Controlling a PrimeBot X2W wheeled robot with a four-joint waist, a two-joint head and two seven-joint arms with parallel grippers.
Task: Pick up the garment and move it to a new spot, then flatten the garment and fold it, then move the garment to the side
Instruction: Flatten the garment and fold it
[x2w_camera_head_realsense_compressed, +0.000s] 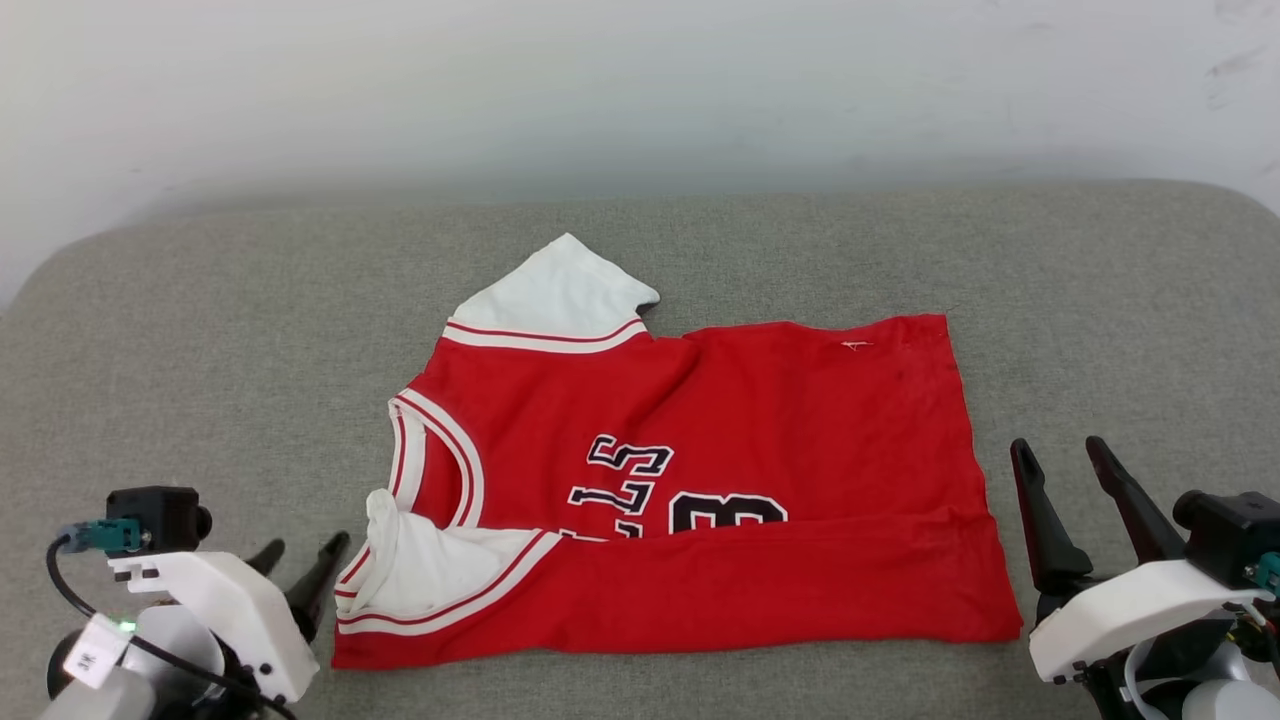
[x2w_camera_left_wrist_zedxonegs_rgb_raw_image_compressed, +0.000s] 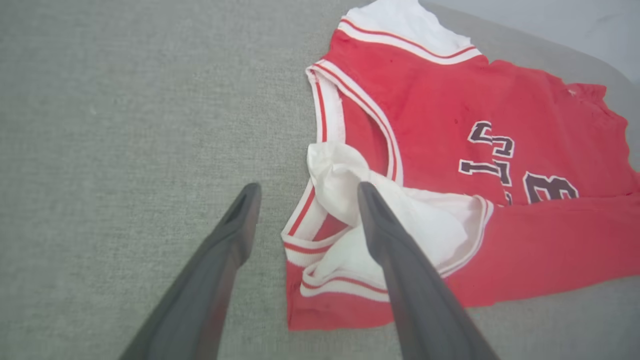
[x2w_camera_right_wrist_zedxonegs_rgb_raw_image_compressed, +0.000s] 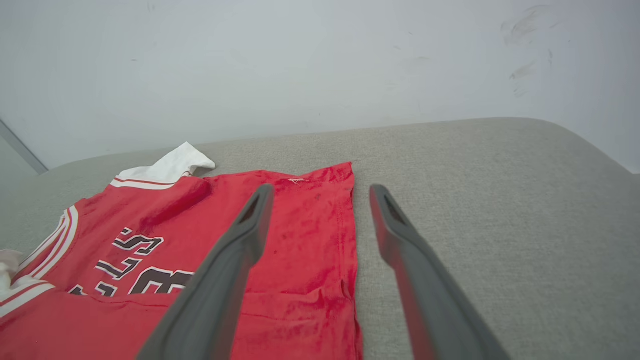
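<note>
**Head view: garment part-folded, both sets of fingers empty**

I have the garment (x2w_camera_head_realsense_compressed: 700, 480) in the middle of the grey bench (x2w_camera_head_realsense_compressed: 200, 330), lying sideways to me, collar (x2w_camera_head_realsense_compressed: 440, 450) toward my left and hem (x2w_camera_head_realsense_compressed: 975, 470) toward my right. The left fingers (x2w_camera_head_realsense_compressed: 305, 555) sit just beside its near left corner and the right fingers (x2w_camera_head_realsense_compressed: 1058, 455) just off the hem. Both pairs are spread wide and hold nothing.

My main worry is the near sleeve (x2w_camera_head_realsense_compressed: 420, 560). It is bunched into a white lump on top of the fold, and if I fold over it as it lies, the lump will be trapped and the stack will sit crooked. In the left wrist view one finger lies across that sleeve. I cannot tell whether it touches, so a careless move there could snag the cloth and pull the corner open. Pinching only the top layer on either side would peel the fold back. Dragging the cloth over the bench fabric may also ruck it.

The garment is red, with white sleeves edged in red-and-white stripes. Its near long edge is turned up over the body, hiding the lower part of the black chest print (x2w_camera_head_realsense_compressed: 680, 490). The far sleeve (x2w_camera_head_realsense_compressed: 560, 290) pokes out flat beyond the far edge. The right half lies fairly smooth.
</note>
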